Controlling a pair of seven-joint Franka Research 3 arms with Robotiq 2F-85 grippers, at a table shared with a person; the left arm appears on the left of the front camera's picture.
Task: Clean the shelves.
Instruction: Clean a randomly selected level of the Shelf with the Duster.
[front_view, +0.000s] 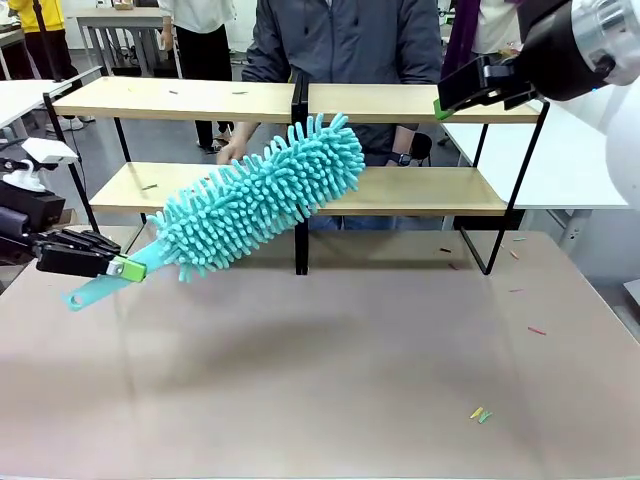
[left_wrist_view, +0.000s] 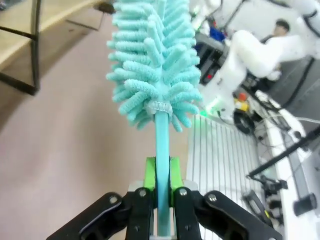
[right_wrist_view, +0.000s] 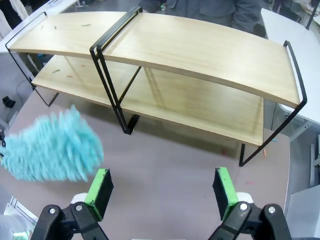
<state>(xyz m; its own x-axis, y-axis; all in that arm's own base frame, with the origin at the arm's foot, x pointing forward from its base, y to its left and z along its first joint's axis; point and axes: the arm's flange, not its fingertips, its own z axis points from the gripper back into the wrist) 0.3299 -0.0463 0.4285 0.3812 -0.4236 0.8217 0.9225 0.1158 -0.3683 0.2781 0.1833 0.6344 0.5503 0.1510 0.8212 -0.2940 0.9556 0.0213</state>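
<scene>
L gripper (front_view: 128, 268) clamps duster (front_view: 260, 195) by thin stiff handle (left_wrist_view: 161, 150); head soft, light. R gripper (front_view: 440, 108) open, by shelves' (front_view: 400, 190) right end.

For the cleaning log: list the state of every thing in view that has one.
table: small scraps scattered on its right side.
shelves: upright on the table, a few small scraps on the left boards.
duster: lifted off the table, tilted, head toward the shelves.
left gripper: shut on the duster handle.
right gripper: open, empty.
</scene>
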